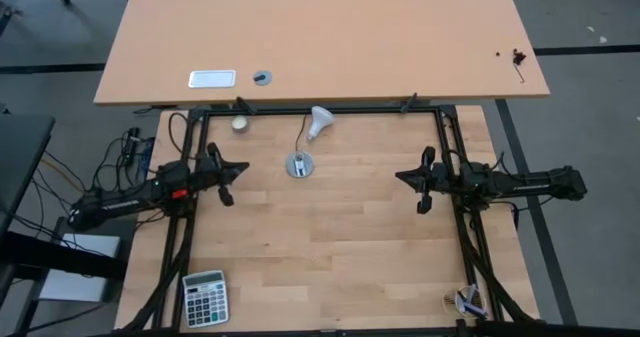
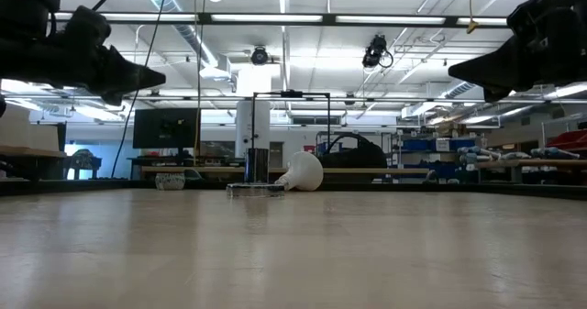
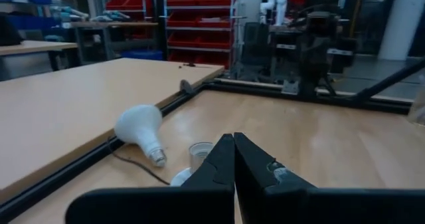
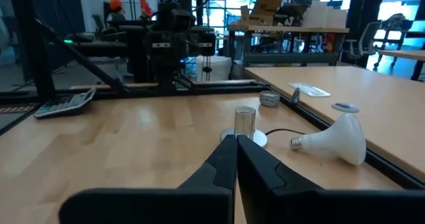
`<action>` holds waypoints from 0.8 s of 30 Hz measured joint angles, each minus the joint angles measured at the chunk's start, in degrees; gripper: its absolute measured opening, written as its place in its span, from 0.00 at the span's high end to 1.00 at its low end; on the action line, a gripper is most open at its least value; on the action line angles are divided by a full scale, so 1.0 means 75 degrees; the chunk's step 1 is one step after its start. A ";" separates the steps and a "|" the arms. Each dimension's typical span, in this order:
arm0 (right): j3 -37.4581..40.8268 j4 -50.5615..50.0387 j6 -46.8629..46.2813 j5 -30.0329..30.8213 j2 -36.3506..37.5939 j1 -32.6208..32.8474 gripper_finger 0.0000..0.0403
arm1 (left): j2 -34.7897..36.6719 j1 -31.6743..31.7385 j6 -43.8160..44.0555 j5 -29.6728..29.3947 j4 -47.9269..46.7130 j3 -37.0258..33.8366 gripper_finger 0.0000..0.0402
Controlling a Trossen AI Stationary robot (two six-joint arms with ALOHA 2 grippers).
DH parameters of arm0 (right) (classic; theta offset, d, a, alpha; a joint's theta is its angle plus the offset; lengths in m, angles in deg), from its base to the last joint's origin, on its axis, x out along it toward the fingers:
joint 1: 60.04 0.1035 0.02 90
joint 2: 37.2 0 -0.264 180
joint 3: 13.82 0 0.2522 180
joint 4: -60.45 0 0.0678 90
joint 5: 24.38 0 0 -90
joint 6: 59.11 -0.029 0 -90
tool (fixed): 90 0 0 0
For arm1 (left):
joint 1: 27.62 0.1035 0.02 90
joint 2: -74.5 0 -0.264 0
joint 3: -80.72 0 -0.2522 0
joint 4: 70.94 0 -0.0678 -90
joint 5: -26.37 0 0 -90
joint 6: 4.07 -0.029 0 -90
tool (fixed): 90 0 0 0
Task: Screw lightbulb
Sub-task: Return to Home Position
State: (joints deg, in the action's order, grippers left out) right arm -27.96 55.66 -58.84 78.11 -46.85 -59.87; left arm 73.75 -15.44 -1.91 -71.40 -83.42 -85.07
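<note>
White flood-style lightbulb [image 1: 320,122] on its side on the wooden worktop [image 1: 330,247], near the round silver socket disc [image 1: 299,164] — left gripper [image 1: 240,167], right gripper [image 1: 400,175], both clenched empty, raised.

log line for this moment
bulb: on its side, out of socket | left gripper: jaws shut, empty, raised | right gripper: jaws shut, empty, raised

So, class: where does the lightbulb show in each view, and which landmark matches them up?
High view: lightbulb upper centre, just beyond the socket.
Low view: lightbulb centre, right of the socket.
Left wrist view: lightbulb on its side, base towards the socket.
Right wrist view: lightbulb on its side, base towards the socket.
Shared landmark: the socket, in all four.
</note>
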 joint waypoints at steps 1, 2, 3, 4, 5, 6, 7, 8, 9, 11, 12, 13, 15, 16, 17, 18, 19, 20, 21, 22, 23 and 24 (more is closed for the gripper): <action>0.0000 0.0000 0.0032 0.0000 0.0000 0.0000 0.95 | -0.0016 0.0081 0.0000 -0.0003 -0.0002 0.0000 1.00; 0.0000 0.0000 0.0087 0.0000 0.0000 0.0000 0.95 | -0.0028 0.0169 0.0000 -0.0008 -0.0003 0.0000 1.00; 0.0000 0.0000 0.0151 0.0009 0.0000 0.0000 0.96 | -0.0039 0.0254 0.0000 -0.0027 -0.0001 -0.0002 1.00; 0.0000 0.0000 0.0191 0.0062 0.0000 0.0002 0.96 | -0.0043 0.0337 0.0002 -0.0069 0.0008 -0.0003 1.00; 0.0000 0.0000 0.0221 0.0156 0.0000 0.0000 0.96 | -0.0048 0.0416 0.0010 -0.0108 0.0012 -0.0005 1.00; 0.0000 0.0000 0.0245 0.0234 0.0000 0.0000 0.96 | -0.0047 0.0478 0.0025 -0.0135 0.0015 -0.0006 1.00; 0.0000 0.0000 0.0251 0.0314 0.0000 0.0000 0.96 | -0.0047 0.0529 0.0029 -0.0153 0.0015 -0.0006 1.00; 0.0000 0.0000 0.0251 0.0377 0.0000 0.0000 0.96 | -0.0047 0.0563 0.0025 -0.0160 0.0015 -0.0006 1.00; 0.0000 0.0000 0.0251 0.0392 0.0000 0.0000 0.96 | -0.0047 0.0583 -0.0023 -0.0160 0.0015 -0.0006 1.00; 0.0000 0.0000 0.0251 0.0391 0.0000 0.0000 0.95 | -0.0047 0.0592 -0.0087 -0.0163 0.0015 -0.0006 1.00; 0.0000 0.0000 0.0251 0.0391 0.0000 0.0000 0.95 | -0.0047 0.0592 -0.0191 -0.0163 0.0015 -0.0006 1.00; 0.0000 0.0000 0.0251 0.0391 0.0000 0.0000 0.95 | -0.0047 0.0592 -0.0240 -0.0156 0.0014 -0.0006 1.00; 0.0000 0.0000 0.0251 0.0391 0.0000 0.0000 0.95 | -0.0047 0.0592 -0.0245 -0.0114 0.0032 -0.0006 1.00; 0.0000 0.0000 0.0251 0.0389 0.0000 0.0000 0.95 | -0.0047 0.0592 -0.0248 -0.0099 0.0058 -0.0006 1.00; 0.0000 0.0000 0.0251 0.0390 0.0000 0.0000 0.96 | -0.0048 0.0592 -0.0246 -0.0109 0.0099 -0.0006 1.00; 0.0000 0.0000 0.0251 0.0389 0.0000 0.0000 0.96 | -0.0049 0.0592 -0.0247 -0.0133 0.0166 -0.0006 1.00; 0.0000 0.0000 0.0251 0.0388 0.0000 0.0000 0.96 | -0.0050 0.0592 -0.0245 -0.0137 0.0301 -0.0006 1.00; 0.0000 -0.0003 0.0251 0.0388 0.0000 0.0000 0.96 | -0.0050 0.0592 -0.0245 -0.0135 0.0447 -0.0006 1.00; 0.0000 0.0000 0.0251 0.0388 0.0000 0.0000 0.96 | -0.0047 0.0592 -0.0247 -0.0133 0.0570 -0.0006 1.00; 0.0000 0.0000 0.0251 0.0388 0.0000 0.0000 0.96 | -0.0047 0.0592 -0.0246 -0.0131 0.0660 -0.0006 1.00; 0.0000 -0.0001 0.0251 0.0388 0.0000 0.0000 0.96 | -0.0047 0.0592 -0.0248 -0.0131 0.0735 -0.0006 1.00; 0.0000 0.0000 0.0251 0.0388 0.0000 0.0000 0.95 | -0.0050 0.0592 -0.0248 -0.0128 0.0777 -0.0006 1.00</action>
State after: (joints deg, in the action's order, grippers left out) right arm -27.96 55.66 -56.96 81.02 -46.85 -59.87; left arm 73.37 -11.00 -3.77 -72.37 -77.59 -85.11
